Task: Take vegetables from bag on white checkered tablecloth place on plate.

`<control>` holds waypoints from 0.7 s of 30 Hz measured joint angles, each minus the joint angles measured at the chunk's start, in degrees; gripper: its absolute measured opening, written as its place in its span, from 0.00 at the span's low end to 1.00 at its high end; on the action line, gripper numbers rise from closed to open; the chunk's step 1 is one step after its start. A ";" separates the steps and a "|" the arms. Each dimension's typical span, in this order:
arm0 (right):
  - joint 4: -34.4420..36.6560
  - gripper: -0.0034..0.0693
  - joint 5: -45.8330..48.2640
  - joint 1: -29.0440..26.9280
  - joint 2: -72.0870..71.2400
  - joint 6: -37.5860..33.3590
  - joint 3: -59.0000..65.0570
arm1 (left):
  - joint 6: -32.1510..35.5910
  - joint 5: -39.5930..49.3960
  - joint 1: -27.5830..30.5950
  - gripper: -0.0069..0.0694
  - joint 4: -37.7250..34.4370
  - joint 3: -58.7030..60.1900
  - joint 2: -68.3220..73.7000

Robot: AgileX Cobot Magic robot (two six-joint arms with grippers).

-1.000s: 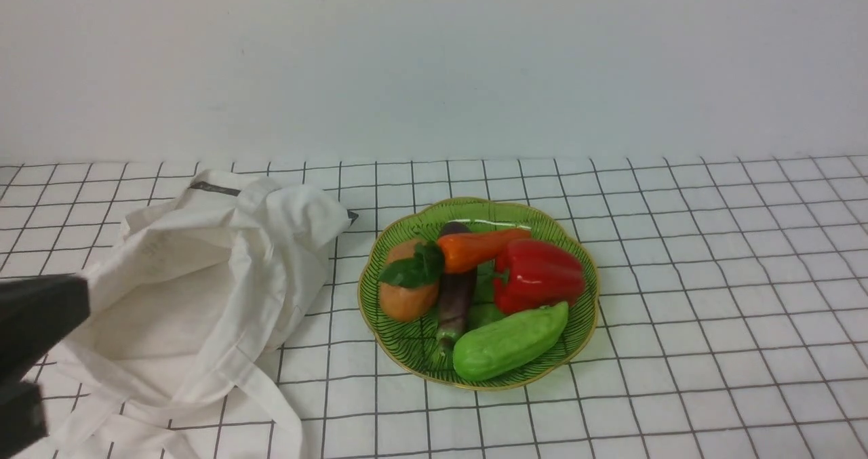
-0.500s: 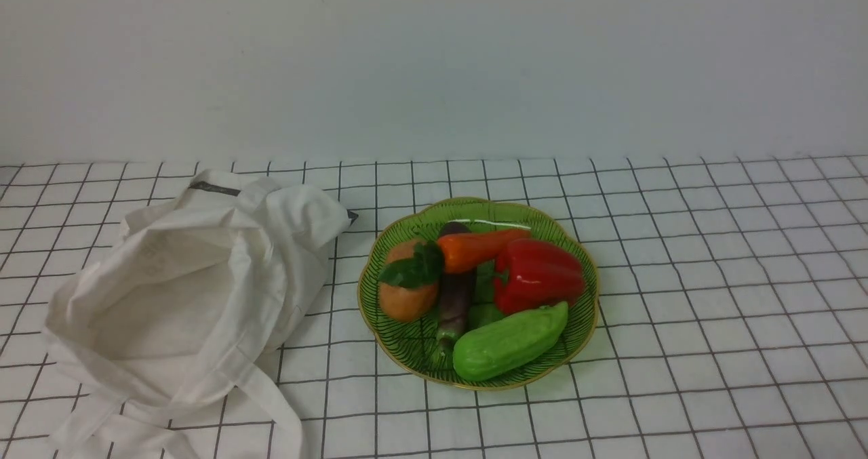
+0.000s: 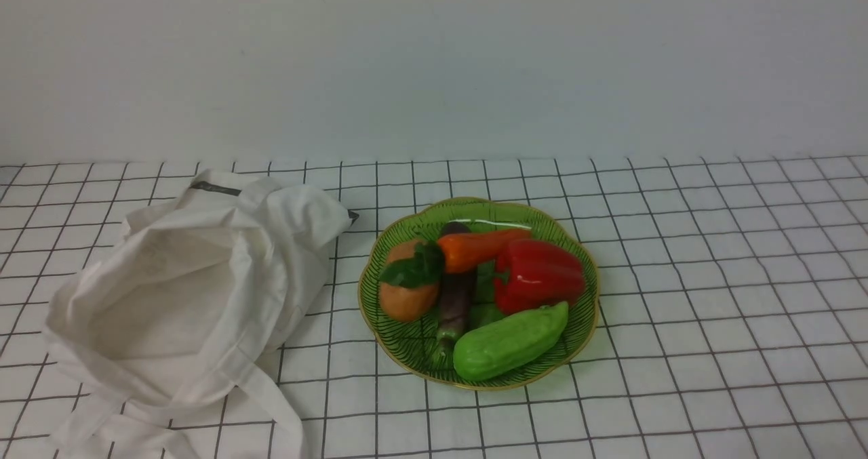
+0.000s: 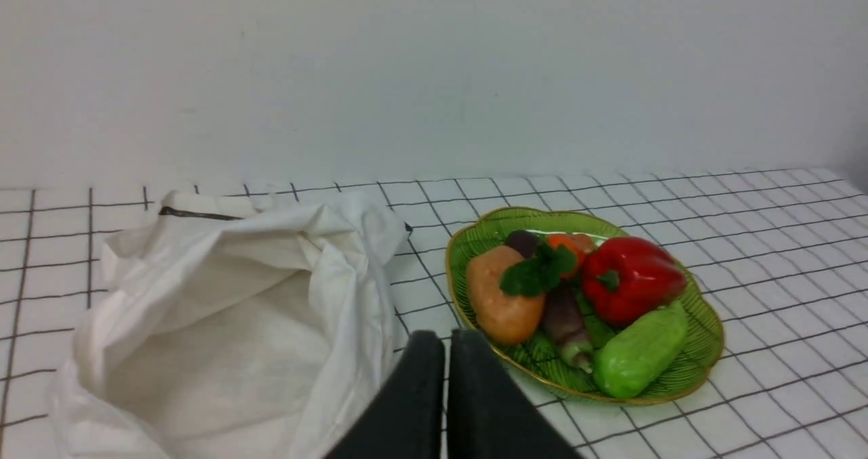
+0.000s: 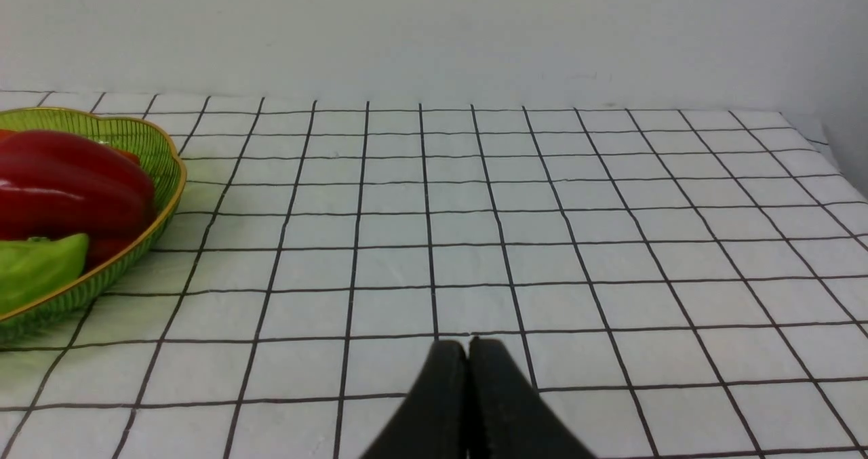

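Observation:
The light green gourd (image 3: pixel 508 341) lies at the front of the green plate (image 3: pixel 407 340), next to a red pepper (image 3: pixel 539 274). It shows in the left wrist view (image 4: pixel 641 350) too, and its tip shows in the right wrist view (image 5: pixel 37 269). The white bag (image 3: pixel 183 303) lies open and slack on the checkered tablecloth (image 3: pixel 712 310), left of the plate; no vegetable shows inside it. My left gripper (image 4: pixel 446 340) is shut and empty, back near the front, at the far left. My right gripper (image 5: pixel 468 344) is shut and empty over bare cloth right of the plate (image 5: pixel 152 147). Neither arm shows in the front view.
An orange carrot with green leaves (image 3: pixel 475 247), a purple aubergine (image 3: pixel 456 296) and an orange-brown potato (image 3: pixel 407 286) also lie on the plate. A plain white wall stands behind the table. The bag's straps (image 3: pixel 271 405) trail toward the front edge.
The left arm, seen at the front view's lower left edge one second ago, has drawn back out of that view. The bag, plate and vegetables have not moved.

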 joint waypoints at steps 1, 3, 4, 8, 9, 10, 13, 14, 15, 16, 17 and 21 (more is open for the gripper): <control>0.00 0.03 0.00 0.00 0.00 0.00 0.00 | 1.29 -1.09 1.64 0.08 -1.10 0.99 -0.46; 0.00 0.03 0.00 0.00 0.00 0.00 0.00 | 6.96 -4.90 6.51 0.08 -4.86 4.84 -1.84; 0.00 0.03 0.00 0.00 0.00 0.00 0.00 | 9.56 -6.58 9.22 0.08 -6.59 7.07 -2.66; 0.00 0.03 0.00 0.00 0.00 0.00 0.00 | 20.94 -15.54 18.97 0.08 -14.35 16.24 -4.19; 0.00 0.03 0.00 0.00 0.00 0.00 0.00 | 22.44 -17.72 21.82 0.08 -15.85 19.00 -4.19; 0.00 0.03 0.00 0.00 0.00 0.00 0.00 | 23.34 -19.58 24.34 0.08 -17.27 21.12 -4.19; 0.00 0.03 0.00 0.00 0.00 0.00 0.00 | 23.75 -22.31 28.62 0.08 -18.74 26.24 -4.19; 0.00 0.03 0.00 0.00 0.00 0.00 0.00 | 23.86 -22.62 29.32 0.08 -18.81 27.20 -4.19; 0.00 0.03 0.00 0.00 0.00 0.00 0.00 | 23.89 -23.02 29.90 0.08 -18.88 27.75 -4.19; 0.00 0.03 0.00 0.00 0.00 0.00 0.00 | 23.96 -23.08 30.77 0.08 -18.89 29.13 -4.19; 0.00 0.03 0.00 0.00 0.00 0.00 0.00 | 23.95 -23.02 31.05 0.08 -18.89 29.42 -4.19; 0.00 0.03 0.00 0.00 0.00 0.00 0.00 | 23.95 -21.73 31.23 0.08 -18.89 29.45 -4.19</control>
